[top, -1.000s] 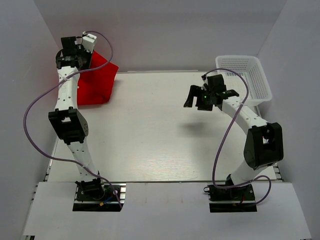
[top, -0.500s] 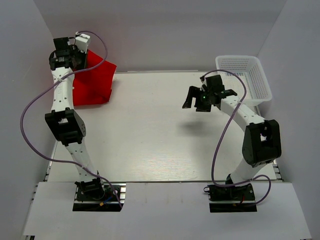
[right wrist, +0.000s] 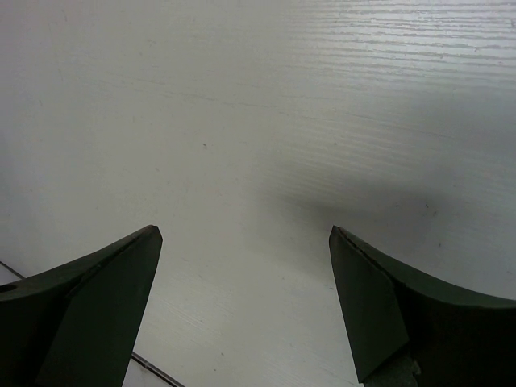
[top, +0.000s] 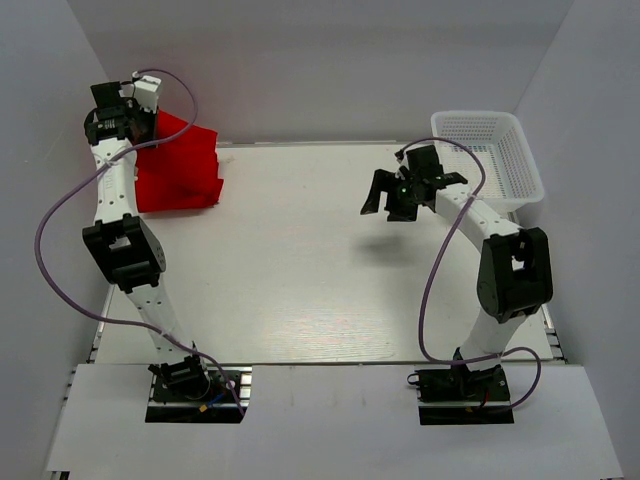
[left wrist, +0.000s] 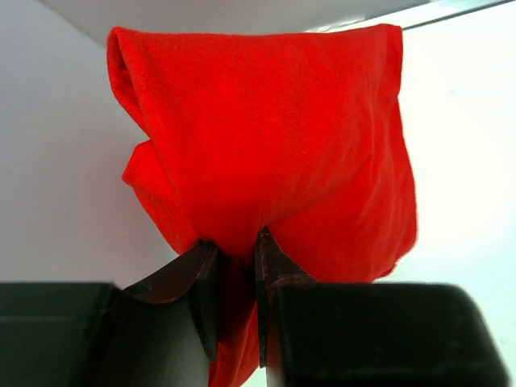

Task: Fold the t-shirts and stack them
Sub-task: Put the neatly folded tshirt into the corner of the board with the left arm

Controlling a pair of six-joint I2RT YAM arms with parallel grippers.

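A bright red t-shirt (top: 185,165) hangs folded from my left gripper (top: 148,122) at the table's far left corner, its lower part resting on the table. In the left wrist view the left gripper (left wrist: 235,246) is shut on a bunch of the red t-shirt (left wrist: 274,137), which spreads out above the fingers. My right gripper (top: 385,195) is open and empty, held above the table right of centre. In the right wrist view the right gripper (right wrist: 246,234) shows two spread fingers over bare white table.
A white plastic mesh basket (top: 490,155) stands at the far right of the white table (top: 300,270), just behind my right arm. Grey walls close in the left, back and right sides.
My left gripper has moved left, dragging the red t-shirt with it. My right gripper has shifted slightly back and left, still open.
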